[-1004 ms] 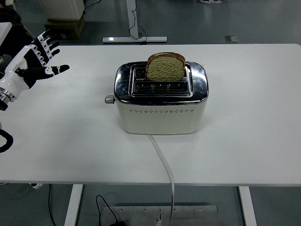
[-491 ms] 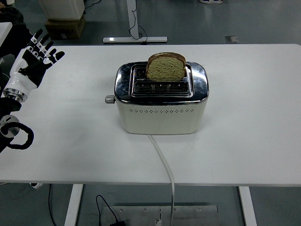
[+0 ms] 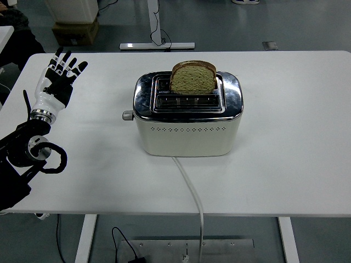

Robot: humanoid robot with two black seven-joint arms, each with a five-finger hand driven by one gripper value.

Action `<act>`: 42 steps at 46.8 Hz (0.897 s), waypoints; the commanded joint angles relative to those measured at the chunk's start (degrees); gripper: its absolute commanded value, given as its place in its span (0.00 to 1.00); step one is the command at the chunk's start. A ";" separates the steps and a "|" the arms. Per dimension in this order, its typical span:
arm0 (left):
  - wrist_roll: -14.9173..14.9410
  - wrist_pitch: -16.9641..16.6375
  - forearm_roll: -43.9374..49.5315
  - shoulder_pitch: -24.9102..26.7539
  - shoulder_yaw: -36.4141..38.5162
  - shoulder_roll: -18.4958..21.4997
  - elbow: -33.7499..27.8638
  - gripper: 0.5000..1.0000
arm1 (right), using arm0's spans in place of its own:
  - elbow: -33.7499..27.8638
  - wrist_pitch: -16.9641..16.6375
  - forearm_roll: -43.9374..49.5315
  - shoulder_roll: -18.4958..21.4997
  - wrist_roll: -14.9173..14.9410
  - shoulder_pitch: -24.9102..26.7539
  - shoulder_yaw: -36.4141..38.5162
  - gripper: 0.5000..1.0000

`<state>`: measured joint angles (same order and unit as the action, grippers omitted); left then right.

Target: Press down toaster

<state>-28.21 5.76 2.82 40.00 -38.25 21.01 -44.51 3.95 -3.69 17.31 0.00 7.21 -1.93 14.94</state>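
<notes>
One cream-and-chrome toaster (image 3: 187, 116) is seen at the middle of the white desk (image 3: 290, 137), its lever (image 3: 128, 115) on the left end, up. A bread slice (image 3: 193, 77) stands in the rear slot. The left robot hand (image 3: 60, 76) is raised well left, fingers spread, nothing held. A white cord (image 3: 189, 186) is trailed over the near edge.
</notes>
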 commanded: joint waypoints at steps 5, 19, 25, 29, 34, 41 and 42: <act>0.00 2.06 0.08 0.08 -0.16 -1.50 2.58 1.00 | 0.00 0.00 0.00 0.00 0.00 0.00 0.00 1.00; 0.08 2.85 0.61 0.17 -1.03 -3.25 3.81 1.00 | 0.00 0.00 0.00 0.00 0.00 0.00 0.00 1.00; 0.17 2.85 0.69 0.17 -1.56 -4.57 5.75 1.00 | 0.00 0.00 0.00 0.00 0.00 0.00 0.00 1.00; 0.17 3.46 1.22 0.17 -1.74 -4.66 5.92 1.00 | -0.08 0.00 0.00 0.00 0.00 0.00 0.00 1.00; 0.35 4.78 2.10 0.17 -2.00 -4.75 6.19 1.00 | 0.00 0.00 0.00 0.00 0.00 0.00 0.00 1.00; 0.52 4.96 2.01 0.52 -2.09 -6.07 8.91 1.00 | 0.00 0.00 0.09 0.00 0.00 -0.09 0.00 1.00; 0.52 4.96 2.01 0.52 -2.09 -6.16 9.17 1.00 | 0.00 0.00 0.09 0.00 0.00 -0.09 0.00 1.00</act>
<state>-27.69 10.68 4.92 40.25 -40.35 15.28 -36.26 3.93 -3.69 17.44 0.00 7.20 -1.96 14.94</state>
